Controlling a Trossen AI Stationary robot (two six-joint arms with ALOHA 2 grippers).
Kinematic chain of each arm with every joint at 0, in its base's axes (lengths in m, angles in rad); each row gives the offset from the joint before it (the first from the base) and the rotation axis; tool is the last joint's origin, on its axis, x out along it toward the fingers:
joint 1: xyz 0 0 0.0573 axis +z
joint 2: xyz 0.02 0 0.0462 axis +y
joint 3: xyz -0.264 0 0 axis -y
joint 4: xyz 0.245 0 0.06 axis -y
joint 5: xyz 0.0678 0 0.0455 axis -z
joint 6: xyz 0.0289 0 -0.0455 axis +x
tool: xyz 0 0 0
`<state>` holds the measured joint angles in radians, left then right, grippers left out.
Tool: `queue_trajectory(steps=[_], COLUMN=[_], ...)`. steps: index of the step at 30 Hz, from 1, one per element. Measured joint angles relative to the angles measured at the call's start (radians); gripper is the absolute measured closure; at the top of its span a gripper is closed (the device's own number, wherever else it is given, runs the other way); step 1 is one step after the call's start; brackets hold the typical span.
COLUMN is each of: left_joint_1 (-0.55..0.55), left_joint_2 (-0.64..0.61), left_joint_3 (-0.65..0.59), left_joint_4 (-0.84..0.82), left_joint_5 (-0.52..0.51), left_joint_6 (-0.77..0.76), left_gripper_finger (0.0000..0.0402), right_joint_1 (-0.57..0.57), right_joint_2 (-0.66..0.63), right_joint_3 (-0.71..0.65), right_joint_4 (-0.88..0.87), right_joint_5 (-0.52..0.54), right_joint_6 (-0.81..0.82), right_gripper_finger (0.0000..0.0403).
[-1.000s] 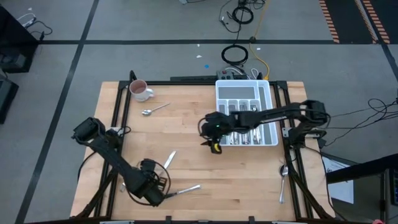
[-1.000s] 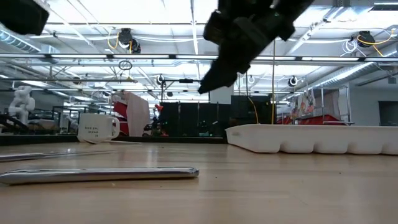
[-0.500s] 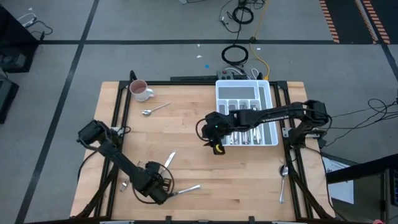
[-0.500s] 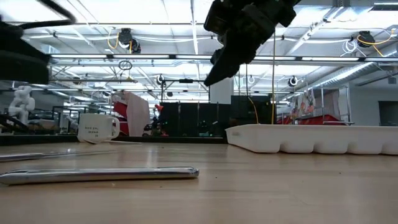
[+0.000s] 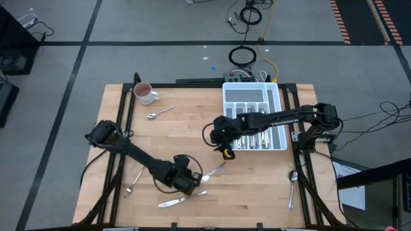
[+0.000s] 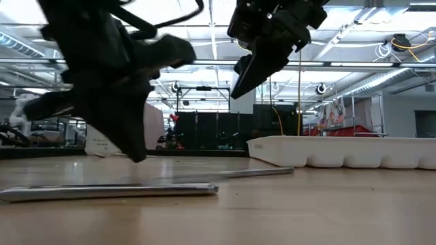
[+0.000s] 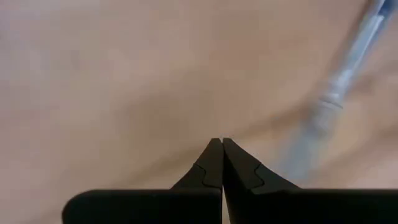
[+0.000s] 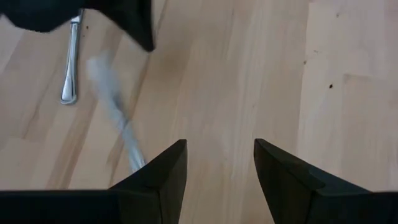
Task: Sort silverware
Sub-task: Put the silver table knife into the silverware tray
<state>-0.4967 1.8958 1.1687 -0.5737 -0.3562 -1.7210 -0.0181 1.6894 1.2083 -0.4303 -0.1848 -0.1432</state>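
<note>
A: Pale wood, that was the desk (image 5: 257,186), and the silverware lay scattered over it. One knife (image 5: 173,202) lay near the front edge, just beside the left gripper (image 5: 191,183), and another piece (image 5: 215,171) lay slanting between the two grippers.

B: Was the left gripper holding anything?

A: No. Its fingers (image 7: 211,165) were pressed together with nothing between them, low over the wood. In its own wrist view a blurred piece of silverware (image 7: 339,93) lay off to one side, apart from the tips.

B: And the right one?

A: The right gripper (image 5: 225,151) hung above the desk near the front left corner of the white tray (image 5: 280,96), raised well clear of the wood in the low view. Its fingers (image 8: 158,174) stood apart and empty, with bare wood showing between them.

B: Where was the rest of the silverware?

A: Several pieces lay in the tray's compartments. A spoon (image 5: 158,113) lay near the mug (image 5: 144,93) at the back left. A fork (image 5: 133,183) lay by the left edge, and another spoon (image 5: 292,187) by the right edge.
</note>
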Motion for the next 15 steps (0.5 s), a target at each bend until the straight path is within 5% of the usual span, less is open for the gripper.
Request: queue_trajectory(steps=[15], left_joint_1=[-0.014], left_joint_2=[-0.096], left_joint_3=[0.000], left_joint_4=[-0.249], left_joint_5=[0.010], left_joint_6=[0.003], left_gripper_finger=[0.0401], right_joint_1=[0.043], right_joint_2=[0.000], right_joint_3=[-0.049], right_joint_4=[-0.175], right_joint_5=[-0.083], right_joint_6=[-0.177], right_gripper_finger=[0.0174])
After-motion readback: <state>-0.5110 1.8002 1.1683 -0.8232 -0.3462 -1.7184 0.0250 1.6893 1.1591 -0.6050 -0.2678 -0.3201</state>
